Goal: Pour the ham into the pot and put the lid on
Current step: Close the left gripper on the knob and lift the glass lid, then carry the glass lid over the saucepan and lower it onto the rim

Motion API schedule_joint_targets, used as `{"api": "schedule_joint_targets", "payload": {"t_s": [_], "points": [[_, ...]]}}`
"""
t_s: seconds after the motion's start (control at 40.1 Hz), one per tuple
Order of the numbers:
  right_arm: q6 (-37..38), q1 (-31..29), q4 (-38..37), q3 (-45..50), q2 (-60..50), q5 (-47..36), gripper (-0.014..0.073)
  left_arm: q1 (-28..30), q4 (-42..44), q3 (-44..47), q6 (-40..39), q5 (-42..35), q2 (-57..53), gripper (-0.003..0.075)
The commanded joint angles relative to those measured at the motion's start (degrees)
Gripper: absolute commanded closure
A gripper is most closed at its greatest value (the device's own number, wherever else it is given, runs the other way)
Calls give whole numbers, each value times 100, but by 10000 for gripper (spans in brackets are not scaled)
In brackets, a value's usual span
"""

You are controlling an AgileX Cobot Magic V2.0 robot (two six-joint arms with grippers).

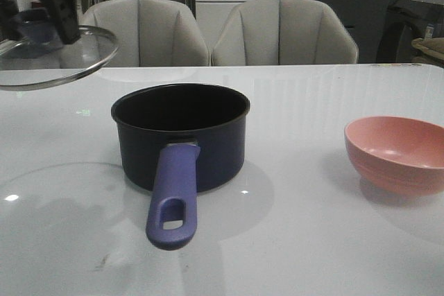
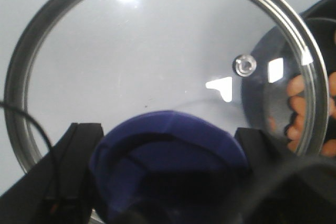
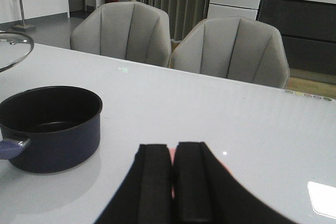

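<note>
While the left gripper (image 2: 168,182) pinches the lid (image 1: 55,57) by its knob, the pot (image 1: 180,136) sits below and right of it.

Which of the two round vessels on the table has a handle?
The dark navy pot, with its purple-blue handle pointing toward the camera; the pink bowl has none.

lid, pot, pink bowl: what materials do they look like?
Lid: clear glass pane, since the table shows through it, with a shiny steel-looking rim and a matte blue knob, probably plastic or silicone.
Pot: dark navy glossy body, likely coated metal, black inside; matte purple-blue handle.
Pink bowl: smooth with a soft sheen, plastic or glazed ceramic; can't tell which.
</note>
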Motion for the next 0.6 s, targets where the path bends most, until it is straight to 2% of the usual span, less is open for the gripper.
{"api": "schedule_joint_targets", "payload": {"t_s": [0.0,0.349,0.574], "points": [[-47,26,46,-159,73,-449,441,-347,-79,-299,-5,72,-386,599],[-47,26,46,-159,73,-449,441,-1372,-79,-305,-28,-270,-178,599],[-47,26,46,-159,73,-449,441,-1690,-79,-305,-28,-433,24,599]]}}
